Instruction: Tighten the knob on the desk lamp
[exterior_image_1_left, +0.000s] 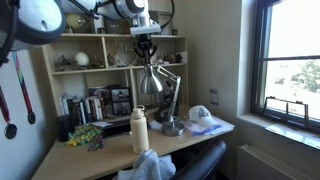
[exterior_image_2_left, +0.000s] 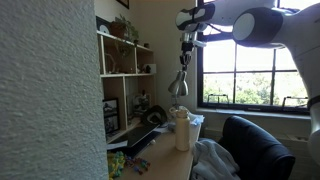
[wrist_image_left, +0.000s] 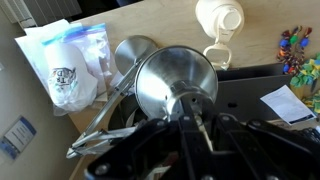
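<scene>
The silver desk lamp (exterior_image_1_left: 151, 83) stands on the desk with its cone shade pointing down and its round base (exterior_image_1_left: 172, 128) behind the white bottle (exterior_image_1_left: 139, 130). It also shows in an exterior view (exterior_image_2_left: 179, 85). My gripper (exterior_image_1_left: 146, 52) hangs straight down onto the top of the lamp head, seen in both exterior views (exterior_image_2_left: 185, 52). In the wrist view the shade (wrist_image_left: 175, 80) fills the middle. My fingers (wrist_image_left: 190, 120) are close together, with a small pale knob at the shade's neck pinched between them. The knob itself is mostly hidden by the fingers.
A plastic bag with a white cap (wrist_image_left: 65, 65) lies beside the lamp base (wrist_image_left: 135, 52). Wooden shelves (exterior_image_1_left: 100, 50) stand behind the lamp. A black chair with a cloth (exterior_image_1_left: 165, 165) stands at the desk front. Colourful toys (wrist_image_left: 300, 50) lie near the bottle (wrist_image_left: 220, 18). A window (exterior_image_1_left: 290, 60) is at the side.
</scene>
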